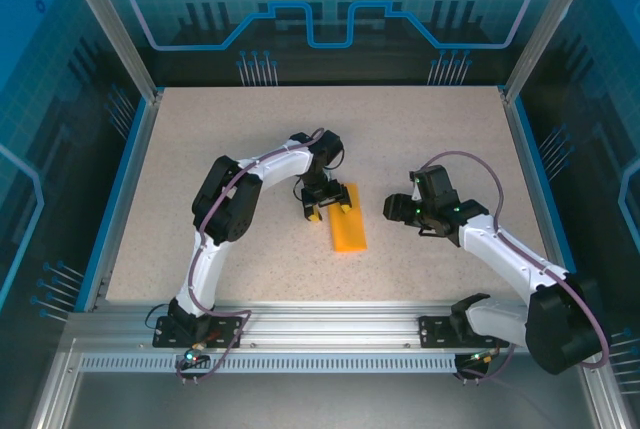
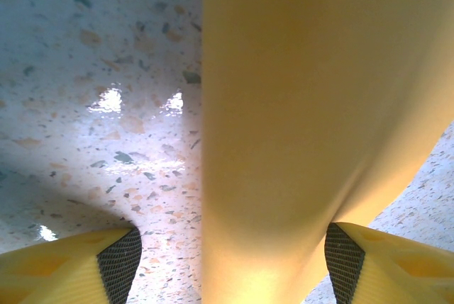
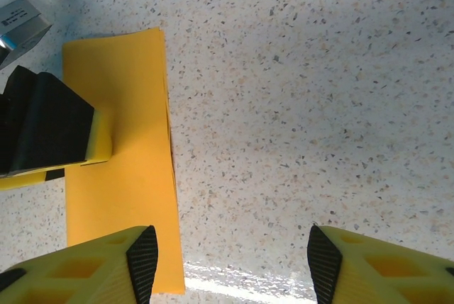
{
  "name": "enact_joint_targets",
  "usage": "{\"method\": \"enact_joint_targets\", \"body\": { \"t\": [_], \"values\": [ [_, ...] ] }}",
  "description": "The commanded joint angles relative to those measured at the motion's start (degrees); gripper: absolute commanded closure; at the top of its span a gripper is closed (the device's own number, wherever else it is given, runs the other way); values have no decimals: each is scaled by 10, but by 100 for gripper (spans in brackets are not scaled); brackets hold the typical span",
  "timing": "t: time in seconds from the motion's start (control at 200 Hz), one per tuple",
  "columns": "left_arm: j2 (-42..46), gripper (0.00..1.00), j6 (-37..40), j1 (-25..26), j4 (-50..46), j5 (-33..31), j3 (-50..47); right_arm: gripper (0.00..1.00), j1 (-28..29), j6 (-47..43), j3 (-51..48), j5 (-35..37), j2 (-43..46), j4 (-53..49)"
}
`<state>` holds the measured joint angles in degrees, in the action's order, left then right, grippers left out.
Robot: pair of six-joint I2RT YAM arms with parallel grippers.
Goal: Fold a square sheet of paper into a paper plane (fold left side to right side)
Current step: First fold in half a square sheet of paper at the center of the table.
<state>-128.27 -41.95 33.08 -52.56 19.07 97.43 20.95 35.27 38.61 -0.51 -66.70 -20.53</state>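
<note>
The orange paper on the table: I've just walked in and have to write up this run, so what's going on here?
Two robot arms are working on a paper fold. The orange paper lies flat on the table as a narrow folded rectangle. The left gripper is down over its far end, jaws open, and one finger seems to rest on the sheet. The right gripper hangs open just off the paper's right edge, holding nothing.

The left tool (image 1: 329,209) sits over the far end of the orange paper (image 1: 350,235); its near end and the surrounding surface (image 1: 220,129) lie open.
</note>
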Motion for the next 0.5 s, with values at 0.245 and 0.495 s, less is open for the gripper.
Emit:
{"method": "enact_joint_targets", "body": {
  "t": [0.245,0.495],
  "values": [
    [-88,26,13,44,137,49,-25,40,2,-5,-3,-35,-15,13],
    [-88,26,13,44,136,49,-26,49,11,0,1,-63,-45,37]
  ]
}}
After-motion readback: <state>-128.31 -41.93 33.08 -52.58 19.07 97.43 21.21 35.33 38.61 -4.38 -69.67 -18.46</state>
